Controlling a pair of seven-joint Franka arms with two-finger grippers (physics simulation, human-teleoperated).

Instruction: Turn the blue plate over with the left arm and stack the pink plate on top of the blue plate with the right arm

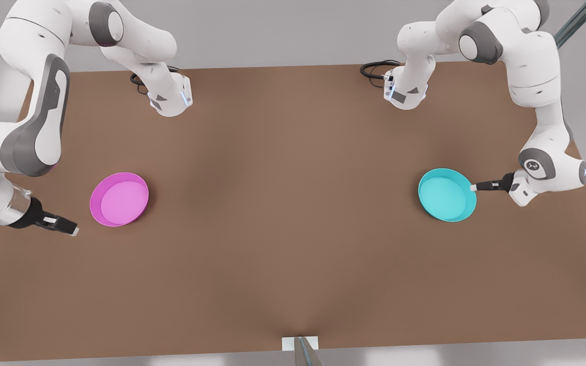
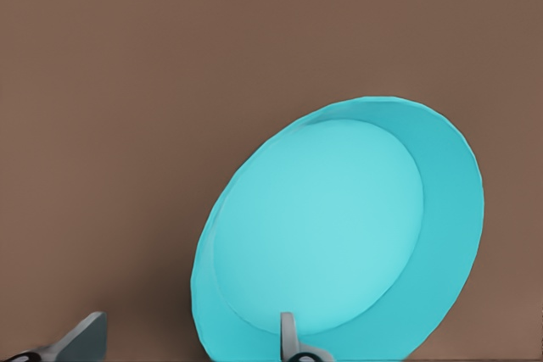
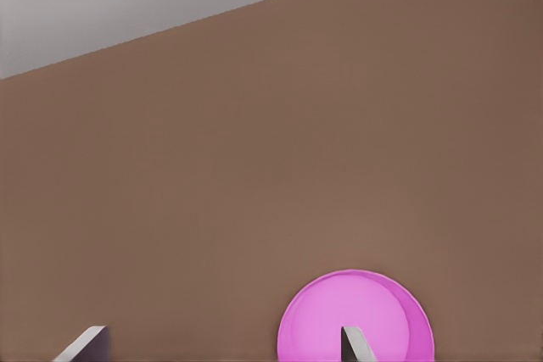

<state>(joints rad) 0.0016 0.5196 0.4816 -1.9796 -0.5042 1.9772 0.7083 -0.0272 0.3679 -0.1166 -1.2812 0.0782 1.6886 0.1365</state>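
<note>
Front view showed the brown worktop (image 1: 293, 229) wide and bare around both dishes. The blue plate (image 1: 445, 195) lay hollow up, well apart from the pink plate (image 1: 118, 199); both looked light, stiff, slick, so I judged the rim the only hold. Left tool (image 1: 474, 187) touched the blue rim, open; right tool (image 1: 73, 230) waited beside pink, open.

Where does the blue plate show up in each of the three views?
Front view: blue plate toward the front view's right, the left gripper at its rim.
Left wrist view: it lies just ahead of the open fingers.
Right wrist view: not in it.
Shared landmark: the brown table.
</note>
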